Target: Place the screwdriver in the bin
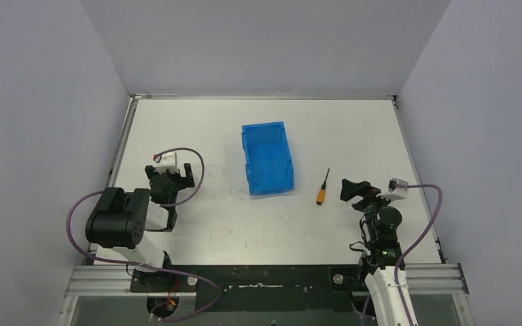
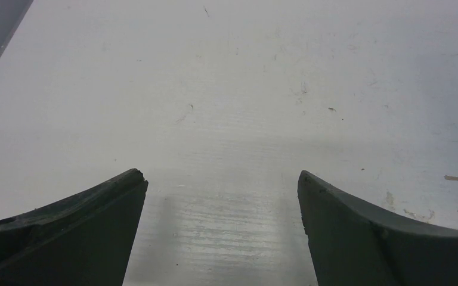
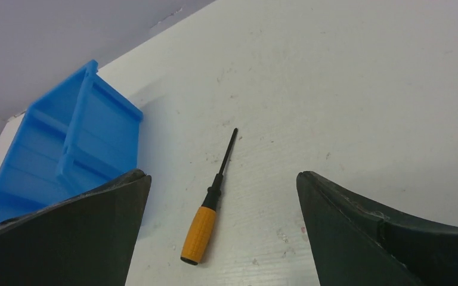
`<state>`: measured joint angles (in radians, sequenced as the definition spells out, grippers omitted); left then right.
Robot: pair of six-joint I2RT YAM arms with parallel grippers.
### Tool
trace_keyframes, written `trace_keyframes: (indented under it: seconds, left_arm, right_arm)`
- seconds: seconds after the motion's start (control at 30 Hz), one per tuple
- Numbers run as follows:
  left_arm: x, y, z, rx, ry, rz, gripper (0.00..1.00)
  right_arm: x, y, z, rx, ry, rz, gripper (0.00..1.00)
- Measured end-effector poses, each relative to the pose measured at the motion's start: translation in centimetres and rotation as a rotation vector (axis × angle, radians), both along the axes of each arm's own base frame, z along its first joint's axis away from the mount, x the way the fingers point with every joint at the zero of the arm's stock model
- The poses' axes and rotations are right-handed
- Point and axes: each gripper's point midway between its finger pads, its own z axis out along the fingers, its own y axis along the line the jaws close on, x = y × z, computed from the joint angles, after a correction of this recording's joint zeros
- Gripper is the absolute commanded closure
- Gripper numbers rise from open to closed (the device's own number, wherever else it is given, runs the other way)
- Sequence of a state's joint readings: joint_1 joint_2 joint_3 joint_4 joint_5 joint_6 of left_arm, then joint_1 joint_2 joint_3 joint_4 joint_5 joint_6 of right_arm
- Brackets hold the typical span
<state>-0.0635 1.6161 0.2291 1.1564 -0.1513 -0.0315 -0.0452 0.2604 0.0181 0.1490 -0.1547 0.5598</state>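
Observation:
The screwdriver (image 1: pixel 323 187), with a short orange handle and thin black shaft, lies flat on the white table just right of the bin (image 1: pixel 267 157), a bright blue rectangular bin that looks empty. In the right wrist view the screwdriver (image 3: pixel 206 213) lies between and ahead of my open right fingers, handle nearest, and the bin (image 3: pixel 65 143) is at the left. My right gripper (image 1: pixel 351 189) is open, a little right of the handle. My left gripper (image 1: pixel 174 178) is open and empty over bare table, well left of the bin; its view (image 2: pixel 222 179) shows only table.
Grey walls enclose the table on the left, far and right sides. The arm bases and a metal rail (image 1: pixel 265 278) run along the near edge. Purple cables (image 1: pixel 197 170) loop off both wrists.

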Motion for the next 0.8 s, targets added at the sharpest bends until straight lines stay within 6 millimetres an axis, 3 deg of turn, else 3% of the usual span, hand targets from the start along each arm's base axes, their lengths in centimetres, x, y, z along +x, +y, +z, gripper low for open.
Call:
trace_keyframes:
  seconds: [0.1,0.27,0.47,0.6,0.8]
  left_arm:
    - [0.0,0.0,0.0,0.000,0.000,0.000,0.03]
    - [0.0,0.0,0.0,0.000,0.000,-0.001,0.03]
    - [0.0,0.0,0.0,0.000,0.000,-0.002,0.03]
    - [0.0,0.0,0.0,0.000,0.000,-0.002,0.03]
    - [0.0,0.0,0.0,0.000,0.000,-0.002,0.03]
  right_arm:
    - [0.0,0.3,0.3,0.002,0.051,0.016,0.07]
    - [0.9,0.9,2.9,-0.004,0.132,0.058,0.19]
    - [4.5,1.0,4.5,-0.037,0.381,0.092,0.20]
    - [5.8,2.6,0.9,-0.098,0.605,0.127,0.20]
    - [3.9,5.2,-6.9,-0.225,0.937,0.181,0.24]
